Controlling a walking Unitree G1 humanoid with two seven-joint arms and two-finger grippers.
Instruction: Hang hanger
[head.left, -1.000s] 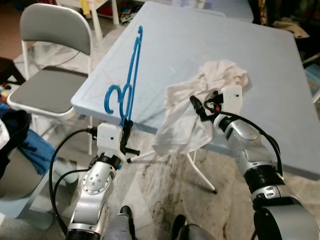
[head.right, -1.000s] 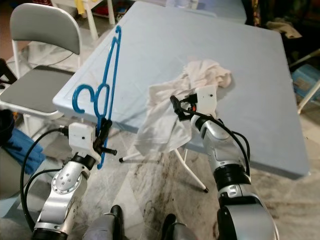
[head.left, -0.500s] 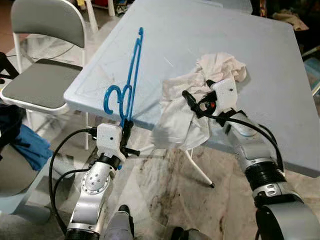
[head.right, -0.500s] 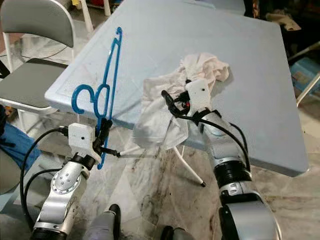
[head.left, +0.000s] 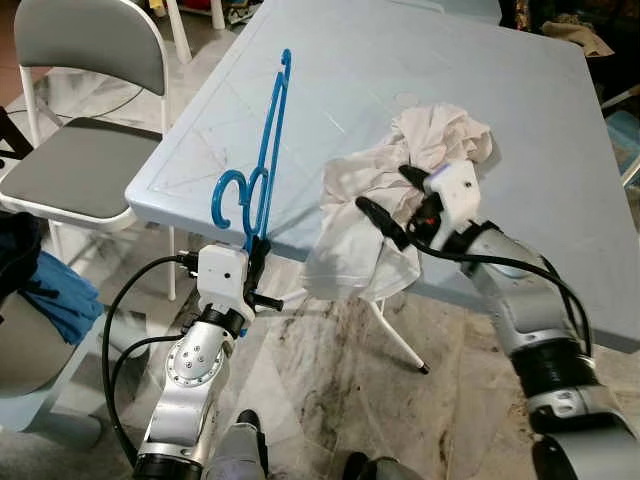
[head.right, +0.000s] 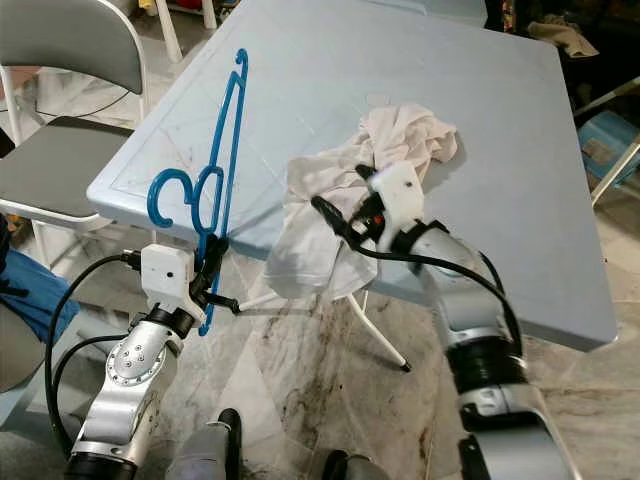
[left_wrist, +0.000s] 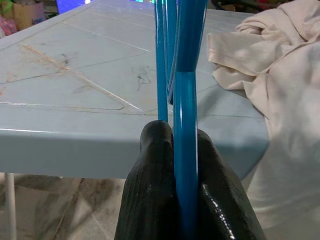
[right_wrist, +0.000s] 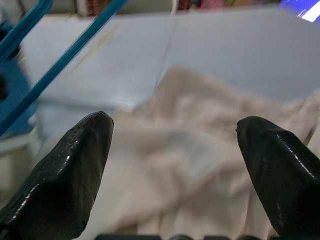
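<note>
While upright, blue hanger (head.left: 262, 165) sits clamped in left gripper (head.left: 255, 268).

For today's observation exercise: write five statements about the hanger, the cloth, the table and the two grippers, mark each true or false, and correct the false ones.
1. The left gripper is shut on the blue hanger. True.
2. The right gripper is shut on the cloth. False: its fingers are spread wide, with nothing between them.
3. Part of the cloth hangs over the table edge. True.
4. The hanger lies flat on the table. False: it is held upright.
5. A grey chair stands to the robot's right. False: left.
</note>
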